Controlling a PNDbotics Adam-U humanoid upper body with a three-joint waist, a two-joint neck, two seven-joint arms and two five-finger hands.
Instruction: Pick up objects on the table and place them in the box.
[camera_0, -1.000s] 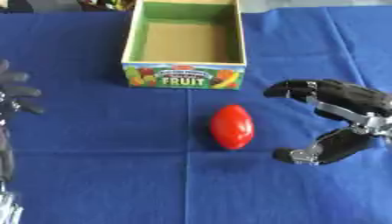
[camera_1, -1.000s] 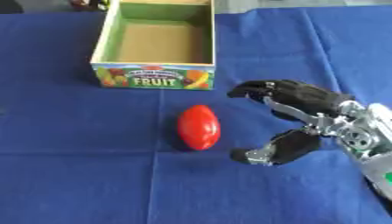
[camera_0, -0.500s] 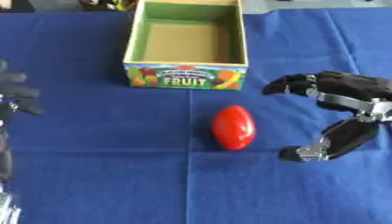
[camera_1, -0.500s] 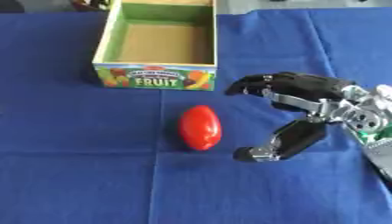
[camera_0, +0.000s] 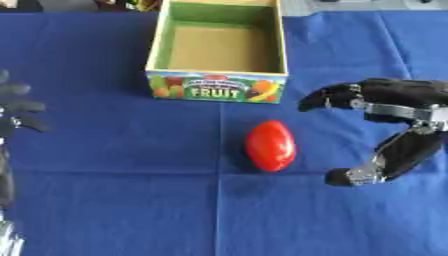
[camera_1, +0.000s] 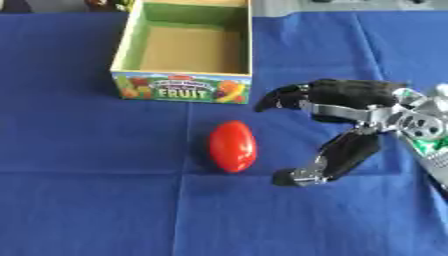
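A red egg-shaped object (camera_0: 270, 145) lies on the blue cloth just in front of the box. The cardboard box (camera_0: 158, 48), green inside and printed "FRUIT" on its front wall, stands open and holds nothing visible. My right hand (camera_1: 360, 109) hovers just right of the red object, fingers and thumb spread wide toward it, apart from it, holding nothing. At the left edge my left hand (camera_0: 12, 112) shows, fingers relaxed and open, far from the object.
The blue cloth (camera_0: 122, 200) covers the whole table, with fold creases running across it. A grey strip (camera_0: 350, 5) lies past the cloth's far edge at the top right.
My right hand has turned a little beside the red object, with the thumb drawing no nearer to it. The object and box have not moved.
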